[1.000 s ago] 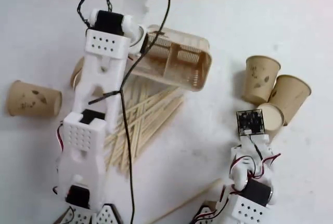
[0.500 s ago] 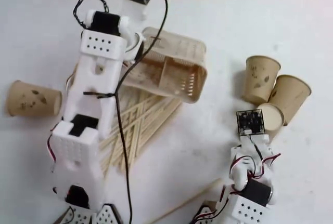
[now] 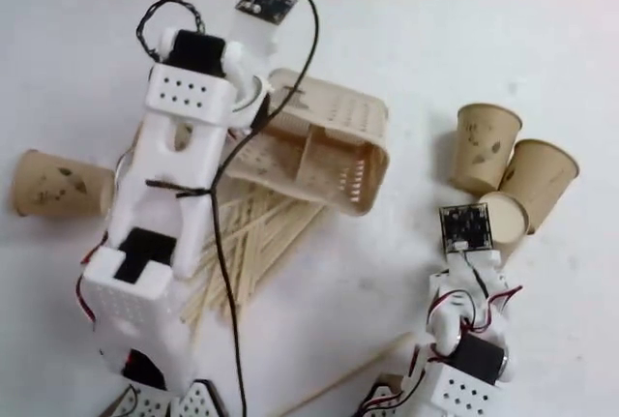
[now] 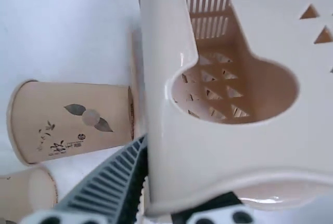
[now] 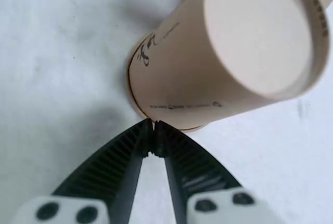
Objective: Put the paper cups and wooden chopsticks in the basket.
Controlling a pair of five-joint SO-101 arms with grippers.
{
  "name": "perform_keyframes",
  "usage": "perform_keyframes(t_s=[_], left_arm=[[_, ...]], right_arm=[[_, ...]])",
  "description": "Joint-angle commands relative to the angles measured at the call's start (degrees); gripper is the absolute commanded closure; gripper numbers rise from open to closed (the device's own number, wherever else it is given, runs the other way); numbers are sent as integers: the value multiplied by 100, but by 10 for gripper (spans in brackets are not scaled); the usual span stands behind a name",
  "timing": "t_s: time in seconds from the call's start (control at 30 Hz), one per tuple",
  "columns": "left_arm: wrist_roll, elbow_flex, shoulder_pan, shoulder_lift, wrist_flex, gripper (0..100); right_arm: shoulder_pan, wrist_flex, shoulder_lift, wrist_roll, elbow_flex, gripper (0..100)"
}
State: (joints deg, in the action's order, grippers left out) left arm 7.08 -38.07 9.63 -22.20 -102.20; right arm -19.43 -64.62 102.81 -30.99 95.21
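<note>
My left gripper (image 3: pixel 259 107) (image 4: pixel 156 193) is shut on the end wall of the beige plastic basket (image 3: pixel 324 146) (image 4: pixel 223 68), which hangs tilted over the pile of wooden chopsticks (image 3: pixel 247 238). A paper cup (image 3: pixel 53 185) lies on its side at the left. The left wrist view shows a lying cup (image 4: pixel 70 120) beside the basket and part of another cup (image 4: pixel 26 193). Three cups (image 3: pixel 484 141) (image 3: pixel 537 180) (image 3: pixel 505 214) cluster at the right. My right gripper (image 5: pixel 154 127) is shut, its tips against the lower rim of an upturned cup (image 5: pixel 229 63).
One loose chopstick (image 3: pixel 348 373) lies near the front edge beside the right arm's base. A black cable (image 3: pixel 227 272) trails from the left arm across the chopstick pile. The white table (image 3: pixel 406 49) has free room at the back right.
The left arm has swung left and drawn back, turning the basket so its open compartments face up less. The arm now covers part of the left cup. The right arm has not moved.
</note>
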Motion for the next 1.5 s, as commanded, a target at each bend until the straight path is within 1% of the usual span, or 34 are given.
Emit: perform_keyframes(t_s=[0.0, 0.17, 0.23, 0.33, 0.47, 0.63, 0.77, 1.07, 1.27, 1.47], left_arm=[[-97, -774, -4, -479, -18, 980], [-290, -1776, 40, -980, -18, 967], [-431, -2127, 40, -1068, -18, 932], [-492, -2215, -4, -1130, -26, 880], [-492, -2312, -4, -1112, 26, 880], [-492, -2857, 136, -1165, 202, 880], [-466, -3138, 286, -1156, 545, 880], [-466, -2356, 382, -1165, 1846, 880], [-466, -2101, 347, -1165, 2110, 880], [-475, -2154, -57, -1156, 2585, 880]], right_arm=[[-31, 13, 48, -35, -26, 981], [-4, 13, 48, -35, -26, 981], [-4, 13, 48, -35, -26, 981], [-4, 13, 48, -35, -26, 981], [4, 22, 48, -35, -26, 981], [4, 22, 48, -35, -26, 981], [4, 31, 48, -35, -26, 981], [-4, 22, 48, -35, -26, 981], [-4, 13, 48, -35, -26, 981], [-13, 13, 48, -35, -26, 981]])
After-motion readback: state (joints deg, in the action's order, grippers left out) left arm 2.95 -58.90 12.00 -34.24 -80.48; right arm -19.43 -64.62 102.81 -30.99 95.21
